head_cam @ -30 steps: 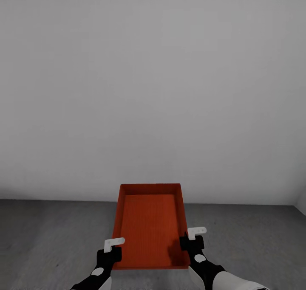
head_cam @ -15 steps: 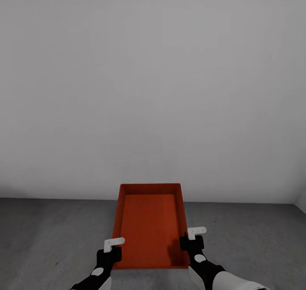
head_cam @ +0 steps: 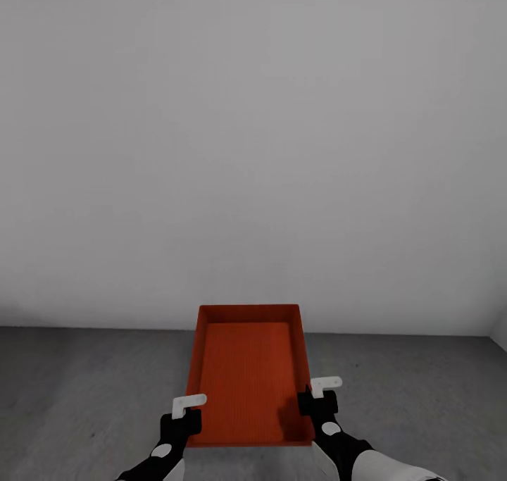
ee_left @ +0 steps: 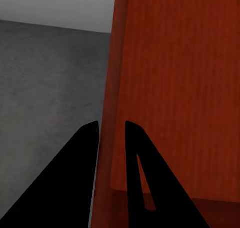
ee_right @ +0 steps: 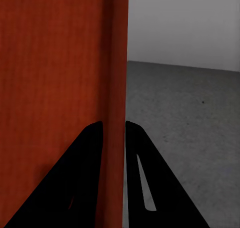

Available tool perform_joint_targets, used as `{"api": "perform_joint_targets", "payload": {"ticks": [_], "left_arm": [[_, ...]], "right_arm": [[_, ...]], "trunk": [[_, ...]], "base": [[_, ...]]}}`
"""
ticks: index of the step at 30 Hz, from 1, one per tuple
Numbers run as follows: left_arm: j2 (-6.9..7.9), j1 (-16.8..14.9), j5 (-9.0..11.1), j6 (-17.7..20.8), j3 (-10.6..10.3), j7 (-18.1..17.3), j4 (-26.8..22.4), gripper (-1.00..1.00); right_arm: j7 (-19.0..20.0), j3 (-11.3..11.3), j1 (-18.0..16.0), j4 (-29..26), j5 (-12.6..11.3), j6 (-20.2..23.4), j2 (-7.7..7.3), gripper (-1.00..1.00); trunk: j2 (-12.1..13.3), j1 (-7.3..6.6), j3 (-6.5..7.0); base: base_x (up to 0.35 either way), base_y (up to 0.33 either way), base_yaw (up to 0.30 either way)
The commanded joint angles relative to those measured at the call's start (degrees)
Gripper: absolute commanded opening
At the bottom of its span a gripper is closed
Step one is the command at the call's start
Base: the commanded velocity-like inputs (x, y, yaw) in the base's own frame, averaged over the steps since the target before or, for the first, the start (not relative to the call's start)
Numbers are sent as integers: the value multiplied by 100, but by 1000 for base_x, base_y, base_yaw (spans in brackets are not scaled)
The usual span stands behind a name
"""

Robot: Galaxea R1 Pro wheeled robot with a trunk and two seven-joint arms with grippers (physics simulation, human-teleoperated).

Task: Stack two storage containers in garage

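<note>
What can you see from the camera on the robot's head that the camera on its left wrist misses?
Head view alone: the storage container whole, with its open top and ribbed bottom, the right gripper on its right wall and the broad white wall behind. Left wrist view alone: close up, the left gripper with one dark finger on each side of the container's thin wall. Both: the red-orange container, the left gripper, the grey concrete floor and some white wall.

A garage: grey concrete floor [head_cam: 84, 396], bare white wall [head_cam: 253, 150].

The storage container [head_cam: 246, 368] looks matt, finely ribbed plastic; the floor [head_cam: 84, 389] matt, speckled concrete.
</note>
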Motion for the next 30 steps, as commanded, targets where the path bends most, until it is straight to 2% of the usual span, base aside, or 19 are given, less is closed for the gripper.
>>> {"api": "perform_joint_targets", "payload": {"ticks": [1,5,13,30], "left_arm": [[0,-6,22,-207,24,148,-5,-100],[0,-6,22,-207,24,148,-4,-100],[0,-6,22,-215,26,148,-5,-100],[0,-6,44,-216,28,148,-6,-100]], "right_arm": [[174,-274,-4,18,-58,10,4,-100],[173,-274,-5,17,-58,8,5,-100],[172,-274,-6,18,-58,8,5,-100],[171,-283,-4,18,-58,17,5,-100]], "trunk": [[-45,23,-25],[-206,110,-96],[-206,110,-114],[-206,110,-264]], "base": [[0,0,0],[0,0,0],[0,0,0],[0,0,0]]}}
